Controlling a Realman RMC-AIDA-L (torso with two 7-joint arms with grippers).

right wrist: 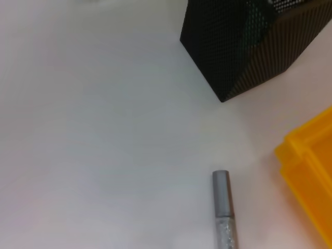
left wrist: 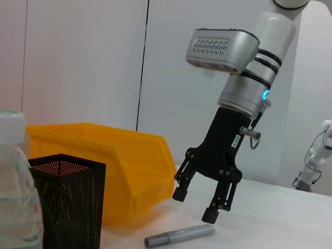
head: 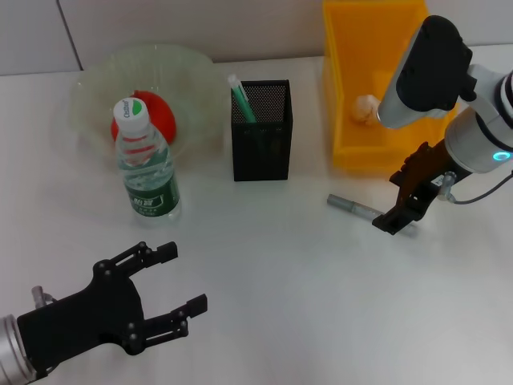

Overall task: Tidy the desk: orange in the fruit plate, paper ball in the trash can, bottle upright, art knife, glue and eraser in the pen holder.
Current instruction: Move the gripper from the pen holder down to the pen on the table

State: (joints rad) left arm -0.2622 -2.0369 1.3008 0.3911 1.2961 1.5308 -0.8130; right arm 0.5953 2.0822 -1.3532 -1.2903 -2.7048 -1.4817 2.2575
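Left tool [head: 178,278] fingers apart, empty, right tool [left wrist: 198,204] spread open just above grey art knife [left wrist: 179,235]

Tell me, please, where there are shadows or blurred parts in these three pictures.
Head view: soft even light; the bottle and pen holder cast only faint shadows on the table. Left wrist view: the bottle at the edge is blurred, while the right claw above the grey knife is sharp. Right wrist view: the knife looks soft, and the table has a slight pink tint.

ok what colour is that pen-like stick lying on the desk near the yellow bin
Silver-grey, with a glittery section on the stick; the left wrist view shows it best.
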